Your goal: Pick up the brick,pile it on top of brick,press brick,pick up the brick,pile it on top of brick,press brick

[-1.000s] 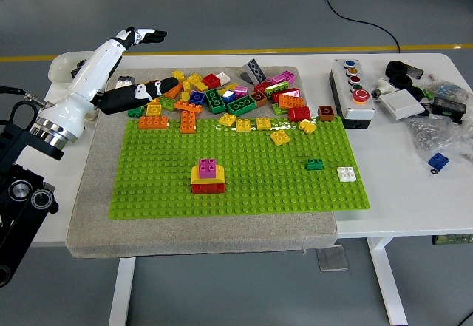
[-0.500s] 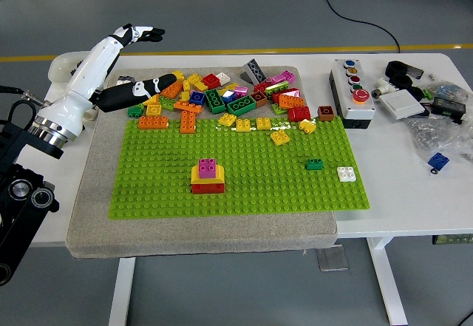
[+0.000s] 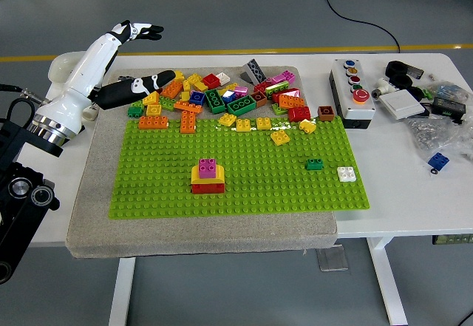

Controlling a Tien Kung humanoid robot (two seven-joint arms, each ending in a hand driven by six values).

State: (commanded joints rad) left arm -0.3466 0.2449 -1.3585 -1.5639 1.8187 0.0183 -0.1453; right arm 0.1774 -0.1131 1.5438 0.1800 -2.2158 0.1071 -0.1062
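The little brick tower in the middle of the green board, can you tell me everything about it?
The little brick tower is three plastic bricks stacked upright: a red one at the bottom, a wider yellow one on it, and a small pink one with four studs on top. It stands alone on the green baseplate, toward its near edge and a bit left of centre. Nothing touches it but the board. The loose brick pile lies farther back, and the left hand is up there, well away from the tower.

Your left arm comes in from the lower left, forearm angled up toward the far-left table corner. Left hand [image 3: 131, 60] is raised, fingers spread and extended, holding nothing. No right arm visible.
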